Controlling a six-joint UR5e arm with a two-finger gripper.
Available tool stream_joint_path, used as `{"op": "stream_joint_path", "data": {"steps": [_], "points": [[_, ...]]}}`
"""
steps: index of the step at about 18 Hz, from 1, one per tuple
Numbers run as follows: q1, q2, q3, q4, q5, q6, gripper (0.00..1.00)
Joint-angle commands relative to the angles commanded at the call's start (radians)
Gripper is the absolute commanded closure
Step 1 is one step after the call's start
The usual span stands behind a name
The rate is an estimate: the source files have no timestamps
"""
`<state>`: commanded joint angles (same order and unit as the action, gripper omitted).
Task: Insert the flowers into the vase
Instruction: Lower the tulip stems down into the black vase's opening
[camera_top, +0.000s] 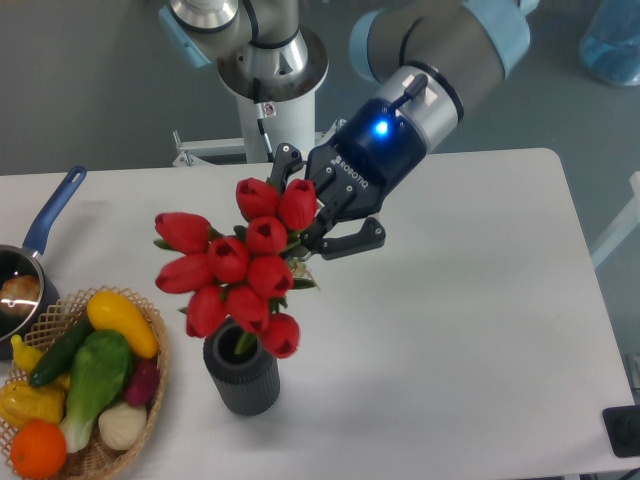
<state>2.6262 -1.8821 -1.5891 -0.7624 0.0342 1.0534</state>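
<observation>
The flowers (243, 266), a bunch of red tulips with green leaves, hang over the left-middle of the table with their blooms turned up and left. My gripper (307, 224) comes in tilted from the upper right and is shut on the green stems just behind the blooms. The vase (242, 371), dark grey and ribbed, stands upright right below the bunch. The lowest blooms cover part of its mouth, and a bit of green stem shows inside the mouth. How deep the stems reach is hidden.
A wicker basket (157, 341) of vegetables and fruit sits left of the vase at the front left corner. A saucepan with a blue handle (54, 210) lies at the left edge. The arm's white base (271, 92) stands behind the table. A dark object (623, 430) is at the lower right.
</observation>
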Motion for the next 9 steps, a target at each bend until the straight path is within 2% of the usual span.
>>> {"op": "stream_joint_path", "data": {"steps": [5, 9], "points": [[-0.006, -0.034, -0.011, -0.002, -0.051, 0.023, 1.0], [-0.047, -0.075, 0.001, -0.002, -0.062, 0.062, 1.0]]}}
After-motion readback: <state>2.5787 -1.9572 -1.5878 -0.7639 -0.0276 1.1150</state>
